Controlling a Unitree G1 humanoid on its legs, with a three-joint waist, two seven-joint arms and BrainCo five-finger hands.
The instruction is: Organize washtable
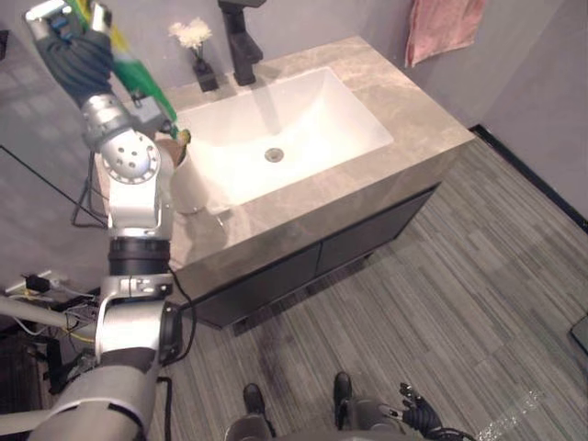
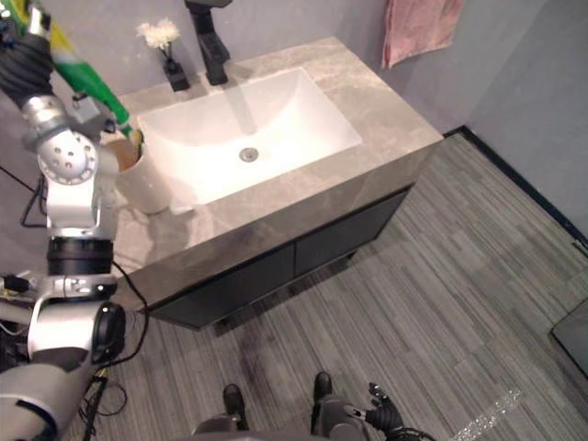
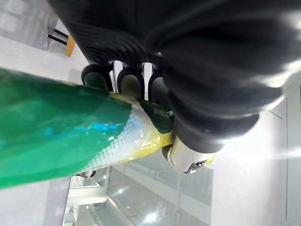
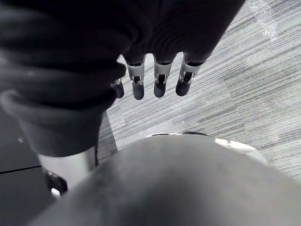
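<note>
My left hand (image 1: pixel 78 50) is raised over the left end of the washtable (image 1: pixel 404 106), shut on a long green and yellow tube (image 1: pixel 142 87). The left wrist view has the fingers (image 3: pixel 131 82) curled round that tube (image 3: pixel 56 136). The tube slants down, and its lower tip is at the mouth of a white cup (image 1: pixel 188 188) that stands on the counter left of the basin. Something brown shows in the cup's mouth. My right hand (image 4: pixel 157 80) hangs low beside the body over the floor, its fingers straight and holding nothing.
A white rectangular basin (image 1: pixel 285 119) is set in the stone counter, with a black faucet (image 1: pixel 241 41) behind it. A small black vase of white flowers (image 1: pixel 195 41) stands left of the faucet. A pink towel (image 1: pixel 441 28) hangs on the wall at the right. Dark cabinet doors (image 1: pixel 303 262) sit below.
</note>
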